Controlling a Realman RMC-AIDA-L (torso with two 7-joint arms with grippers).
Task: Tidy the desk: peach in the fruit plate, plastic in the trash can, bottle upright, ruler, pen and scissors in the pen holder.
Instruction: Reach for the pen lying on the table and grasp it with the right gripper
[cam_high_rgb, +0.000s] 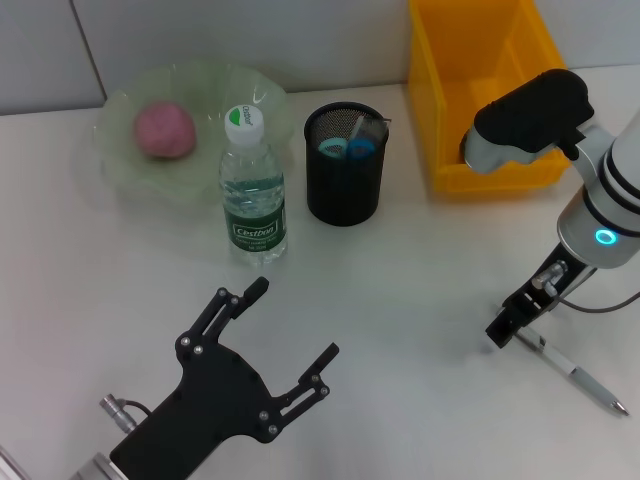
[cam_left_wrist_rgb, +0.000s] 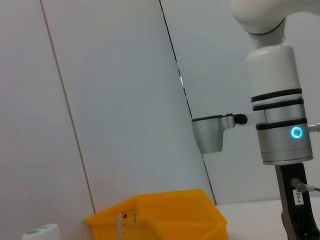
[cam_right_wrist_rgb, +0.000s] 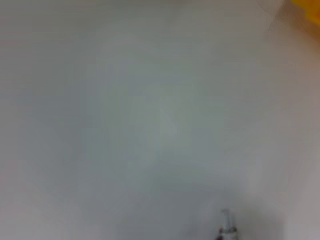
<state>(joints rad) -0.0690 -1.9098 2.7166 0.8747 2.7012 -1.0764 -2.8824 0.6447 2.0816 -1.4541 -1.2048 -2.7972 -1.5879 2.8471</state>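
I had the right gripper (cam_high_rgb: 507, 328) low on the desk at the pen's (cam_high_rgb: 572, 371) near end, well right of the pen holder (cam_high_rgb: 345, 165), set to pinch; whether it had closed I couldn't tell. The left gripper (cam_high_rgb: 290, 330) idled, fingers spread, empty, in front of the holder.

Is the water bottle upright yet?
Upright: the bottle stands on its base, cap at the top, between the fruit plate and pen holder.

On the white desk (cam_high_rgb: 420, 300), the right gripper (cam_high_rgb: 503, 328) is low over one end of a silver pen (cam_high_rgb: 578, 374), while the open-fingered left gripper (cam_high_rgb: 290, 325) hovers near an upright clear plastic bottle (cam_high_rgb: 252, 190).
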